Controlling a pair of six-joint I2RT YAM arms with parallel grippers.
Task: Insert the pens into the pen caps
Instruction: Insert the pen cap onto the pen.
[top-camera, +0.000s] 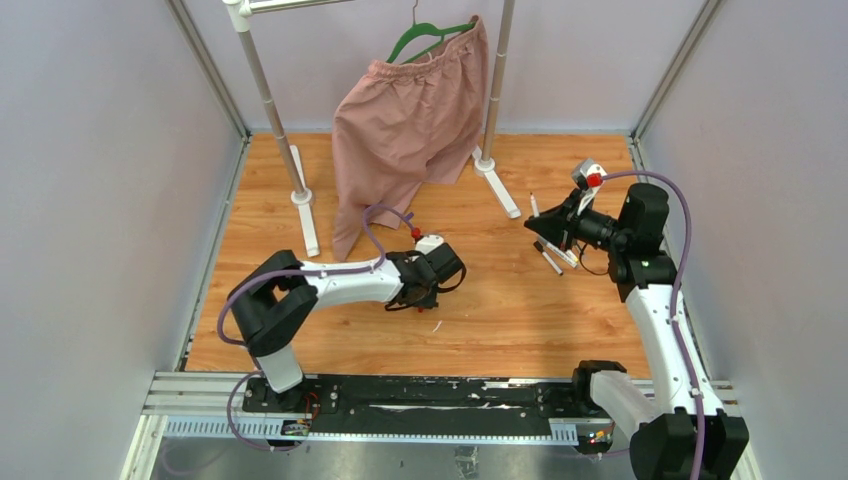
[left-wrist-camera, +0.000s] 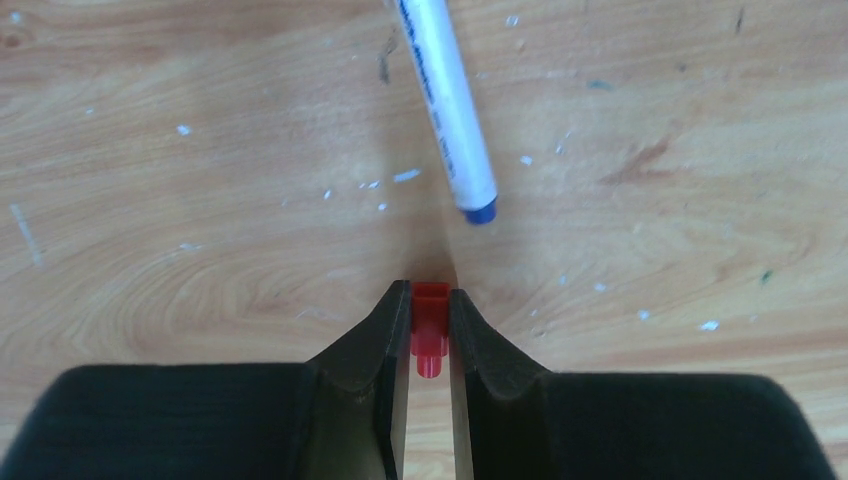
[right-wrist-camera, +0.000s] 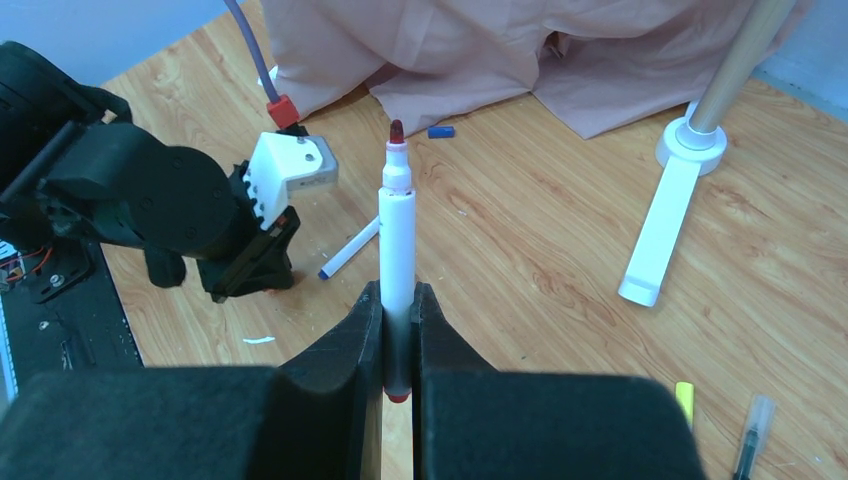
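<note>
Left fingers (left-wrist-camera: 372, 348) pinch the red cap (left-wrist-camera: 430, 338), right fingers (right-wrist-camera: 350, 345) clamp the red-tipped pen (right-wrist-camera: 397, 225). The cap's barely gripped, so an off-centre push could pop it onto the worktop (left-wrist-camera: 200, 150).

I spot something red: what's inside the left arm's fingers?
A red pen cap is pinched between the left fingers. They cover its sides, so only a narrow strip shows.
</note>
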